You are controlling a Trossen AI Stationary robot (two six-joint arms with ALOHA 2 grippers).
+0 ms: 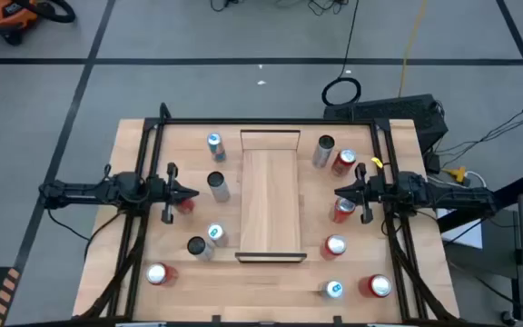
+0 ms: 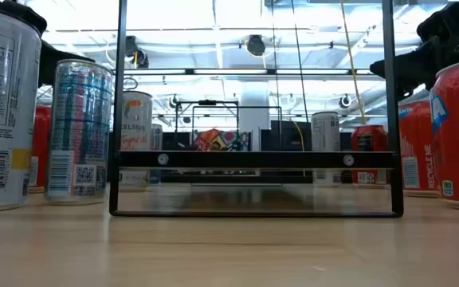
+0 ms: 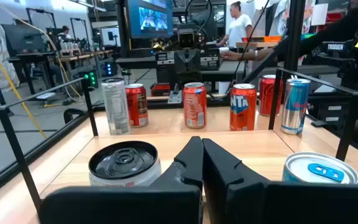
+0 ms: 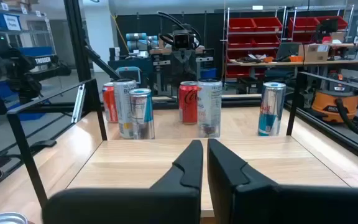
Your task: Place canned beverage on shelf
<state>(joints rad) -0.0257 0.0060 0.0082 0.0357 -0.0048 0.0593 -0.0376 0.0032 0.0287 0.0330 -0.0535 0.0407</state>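
Light-wood tabletop [image 1: 134, 236] with black rails carries long narrow light-wood shelf board [image 1: 271, 195] at centre, tall open black frame at each short end, nothing on it. Left of board: six upright cans, silver, blue-topped [image 1: 214, 143] and red [image 1: 157, 273]. Right of board: six cans, mostly red [image 1: 342, 162].

Bright overhead lights glare in the low view; nearest cans [image 2: 2, 108] blur.

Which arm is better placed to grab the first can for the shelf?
Roughly even. The left gripper has a silver can just beyond its shut fingers, beside the empty shelf. The right gripper is also shut, with a red can slightly off to one side. Slight edge: left.
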